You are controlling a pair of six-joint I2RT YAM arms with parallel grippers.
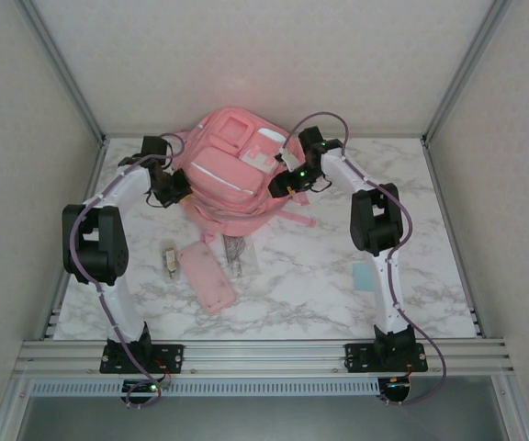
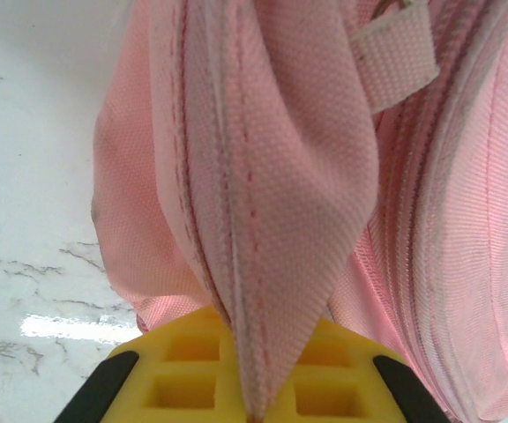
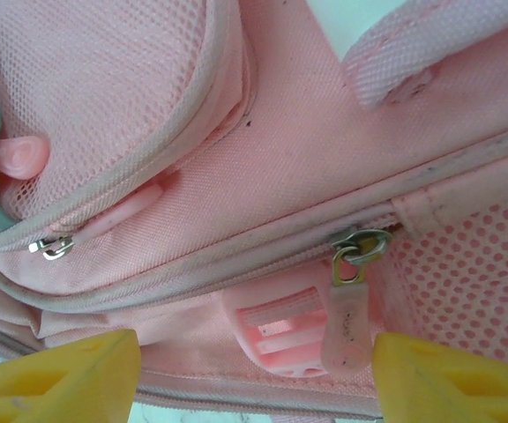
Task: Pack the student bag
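the large soft pink fabric backpack (image 1: 232, 170) sits at the far middle of the marble table (image 1: 320, 299). left gripper (image 2: 252, 381) is pinched tight on a fold of it; right gripper (image 3: 254, 379) gapes empty around the pink rubber zipper pull (image 3: 347, 328) (off-centre, near one finger). closing could miss it; a tug could slip the thin fold free.

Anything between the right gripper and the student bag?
Nothing visible. The right gripper is open right at the student bag, with the zipper pull hanging in the gap between its fingers.
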